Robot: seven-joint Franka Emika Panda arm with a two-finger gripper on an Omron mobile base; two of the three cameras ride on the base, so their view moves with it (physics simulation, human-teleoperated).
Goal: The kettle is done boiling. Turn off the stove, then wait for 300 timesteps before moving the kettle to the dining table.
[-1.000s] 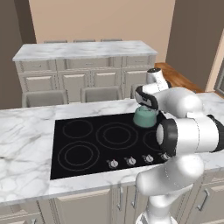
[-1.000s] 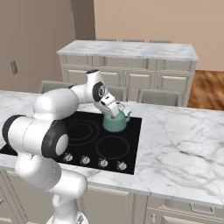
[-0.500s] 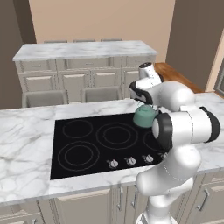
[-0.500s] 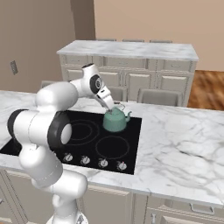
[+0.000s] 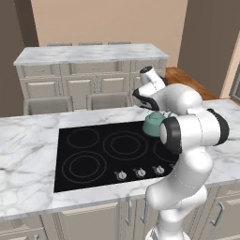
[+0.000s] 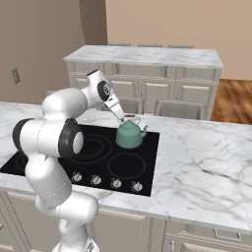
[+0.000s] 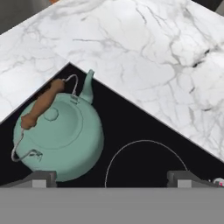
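Kettle is sitting on the stove at its back right burner, and your gripper is hovering above and beside it, jaws wide apart, holding nothing. You're not at the pickup step yet: next, stay clear above the kettle and wait out the set time.

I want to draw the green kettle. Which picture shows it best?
The hand view: the kettle is big there, seen from above, with its lid knob, spout and brown-gripped handle all clear. The right base view shows it small from the side on the stove, spout pointing right. In the left base view the robot's arm hides part of it.
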